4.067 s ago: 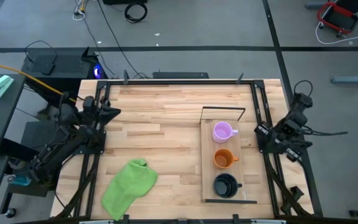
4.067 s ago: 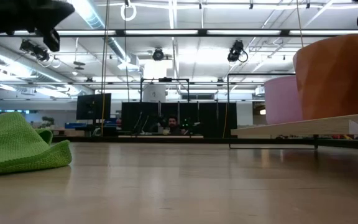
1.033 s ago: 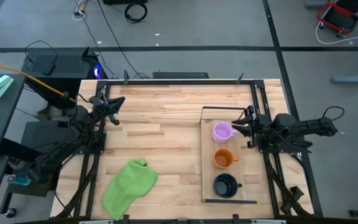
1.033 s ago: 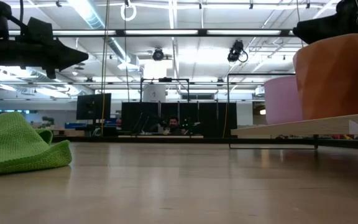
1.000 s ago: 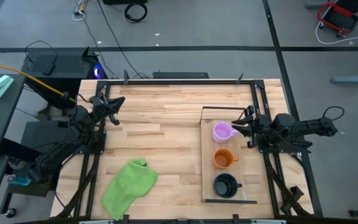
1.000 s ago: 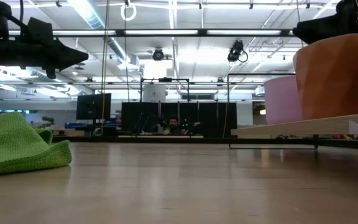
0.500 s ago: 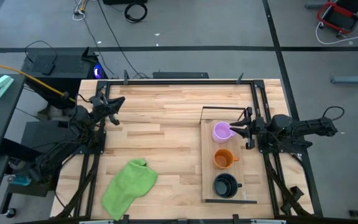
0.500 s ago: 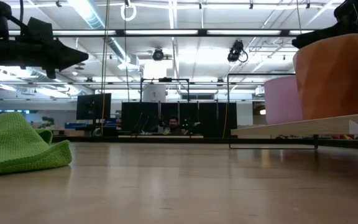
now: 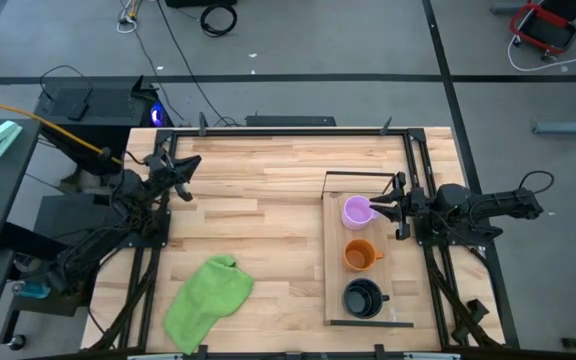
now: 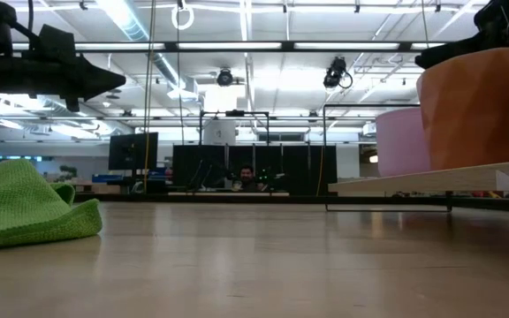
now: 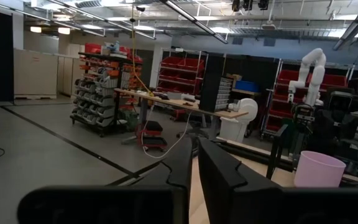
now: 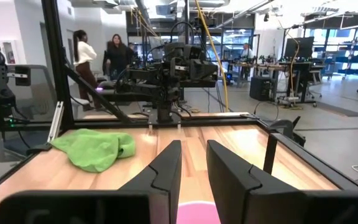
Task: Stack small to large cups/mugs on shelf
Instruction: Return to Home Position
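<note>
Retreat of right gripper (image 9: pixel 384 208) needs care: fingers slightly spread, empty, poised close over the light purple mug (image 9: pixel 355 211), so I'd lift straight clear of rim and wire frame (image 9: pixel 360 174) before swinging home. At the table (image 9: pixel 268 170) edge the left gripper (image 9: pixel 176 168) waits, fingers nearly pressed together. Round, smooth-walled handled mugs line the pale-wood shelf (image 9: pixel 332 240): purple, orange mug (image 9: pixel 358 256), black mug (image 9: pixel 361 297).
</note>
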You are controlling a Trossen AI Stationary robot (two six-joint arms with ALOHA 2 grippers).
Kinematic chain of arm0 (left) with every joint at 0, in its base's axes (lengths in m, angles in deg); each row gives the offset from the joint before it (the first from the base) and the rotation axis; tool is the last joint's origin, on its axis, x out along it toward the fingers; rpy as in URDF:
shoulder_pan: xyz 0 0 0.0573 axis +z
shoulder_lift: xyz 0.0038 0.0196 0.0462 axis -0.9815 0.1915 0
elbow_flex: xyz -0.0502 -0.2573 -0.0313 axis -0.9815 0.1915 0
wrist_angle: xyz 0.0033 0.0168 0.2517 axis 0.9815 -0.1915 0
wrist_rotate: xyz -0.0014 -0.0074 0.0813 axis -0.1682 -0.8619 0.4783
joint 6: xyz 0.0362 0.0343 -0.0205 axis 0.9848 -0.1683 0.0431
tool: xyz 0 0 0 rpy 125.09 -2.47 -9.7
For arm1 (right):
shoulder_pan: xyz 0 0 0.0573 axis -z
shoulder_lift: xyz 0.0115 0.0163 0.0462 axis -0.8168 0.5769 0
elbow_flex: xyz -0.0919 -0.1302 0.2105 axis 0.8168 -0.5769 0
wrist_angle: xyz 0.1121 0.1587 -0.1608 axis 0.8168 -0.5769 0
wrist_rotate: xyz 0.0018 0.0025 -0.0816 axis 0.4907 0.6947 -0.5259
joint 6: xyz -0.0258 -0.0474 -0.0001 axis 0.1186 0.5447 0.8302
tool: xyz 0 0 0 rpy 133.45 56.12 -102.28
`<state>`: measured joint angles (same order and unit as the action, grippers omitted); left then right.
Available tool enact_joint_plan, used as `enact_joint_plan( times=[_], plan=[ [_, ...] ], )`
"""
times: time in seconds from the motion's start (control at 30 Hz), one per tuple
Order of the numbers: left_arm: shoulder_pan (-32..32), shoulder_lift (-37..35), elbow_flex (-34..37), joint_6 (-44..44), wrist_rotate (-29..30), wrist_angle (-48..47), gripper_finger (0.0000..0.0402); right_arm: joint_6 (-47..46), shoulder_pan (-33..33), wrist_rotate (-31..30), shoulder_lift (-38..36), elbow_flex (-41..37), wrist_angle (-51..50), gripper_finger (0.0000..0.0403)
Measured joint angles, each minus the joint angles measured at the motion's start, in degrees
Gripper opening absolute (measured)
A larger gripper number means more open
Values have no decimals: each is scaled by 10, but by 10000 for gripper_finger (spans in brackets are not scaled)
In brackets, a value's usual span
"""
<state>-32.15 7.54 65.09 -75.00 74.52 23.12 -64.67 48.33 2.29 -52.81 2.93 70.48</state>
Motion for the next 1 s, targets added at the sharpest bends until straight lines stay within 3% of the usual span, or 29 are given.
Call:
enact_joint_plan(
  times=[1.0],
  plan=[
    [0, 0, 0, 0, 0, 0, 26, -1, 0, 0, 0, 0, 0, 84]
  ],
)
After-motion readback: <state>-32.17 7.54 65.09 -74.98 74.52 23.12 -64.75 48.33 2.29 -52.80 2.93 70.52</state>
